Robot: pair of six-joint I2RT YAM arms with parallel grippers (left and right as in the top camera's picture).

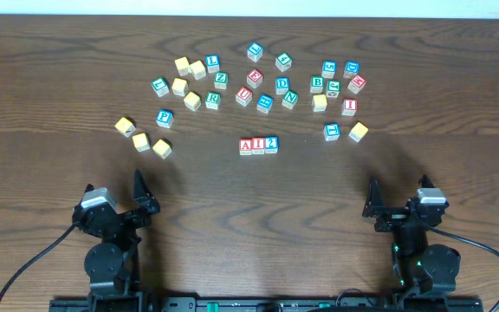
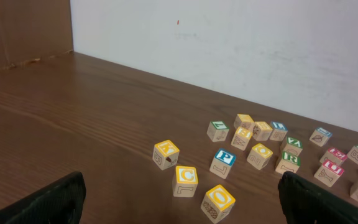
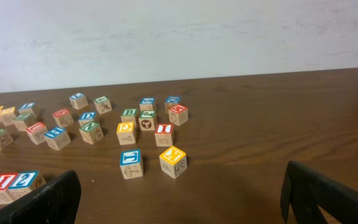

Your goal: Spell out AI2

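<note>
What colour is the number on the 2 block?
White, on the 2 block; clearest in the overhead view.

overhead: top-down, far, whole table [image 1: 249, 199] | left wrist: low, forward, near left cubes [image 2: 186, 180] | right wrist: low, forward; shares AI2 row [image 3: 5, 182] with overhead

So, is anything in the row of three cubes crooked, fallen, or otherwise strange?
Nothing stands out. The A cube, I cube and 2 cube sit side by side reading AI2, apart from the scattered cubes. Only the 2 cube sits a touch further back, so the row is not perfectly straight.
</note>
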